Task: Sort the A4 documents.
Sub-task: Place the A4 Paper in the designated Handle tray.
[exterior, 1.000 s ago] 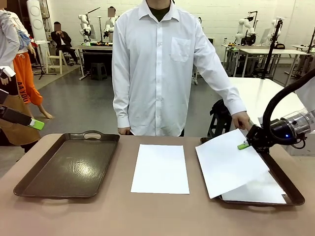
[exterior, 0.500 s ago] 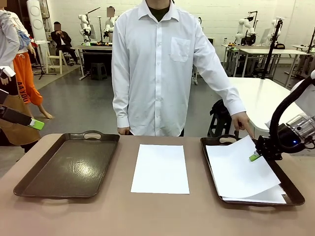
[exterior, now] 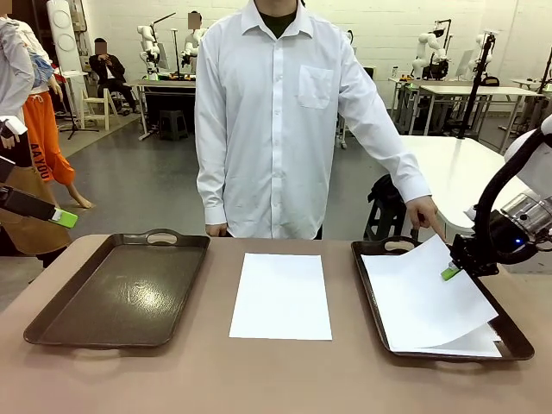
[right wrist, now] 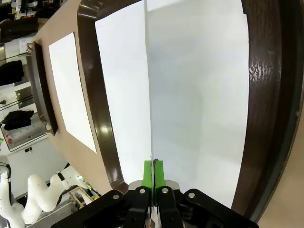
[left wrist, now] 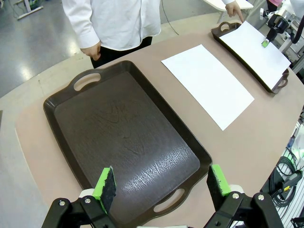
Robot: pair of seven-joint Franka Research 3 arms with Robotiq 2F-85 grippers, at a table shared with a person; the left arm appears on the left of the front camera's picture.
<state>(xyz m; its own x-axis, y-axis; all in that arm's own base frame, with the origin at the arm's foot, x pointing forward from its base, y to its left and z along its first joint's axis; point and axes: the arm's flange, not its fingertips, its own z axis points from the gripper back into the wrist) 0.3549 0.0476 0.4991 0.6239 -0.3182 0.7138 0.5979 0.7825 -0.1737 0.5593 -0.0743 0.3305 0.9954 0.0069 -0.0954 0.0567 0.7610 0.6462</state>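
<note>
1 sheet (exterior: 427, 297) is pinched at its far right edge in my closed right pincer (exterior: 449, 272) and spreads leftward from it over the right tray (exterior: 366, 289), long axis along the tray. My left pincer (left wrist: 162, 181) gapes empty above the left tray (left wrist: 123, 137).

The A4 documents (exterior: 280, 296) are plain white. The table (exterior: 259, 379) is light brown. The trays (exterior: 121, 293) are dark brown, glossy and grain-patterned. The left pincer (left wrist: 161, 185) and right pincer (exterior: 449, 273) are black with bright green pads (left wrist: 105, 184).

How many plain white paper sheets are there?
3 sheets: one mid-table, one pinched by the right gripper over the dark brown right tray, one beneath it; more may hide there.
</note>
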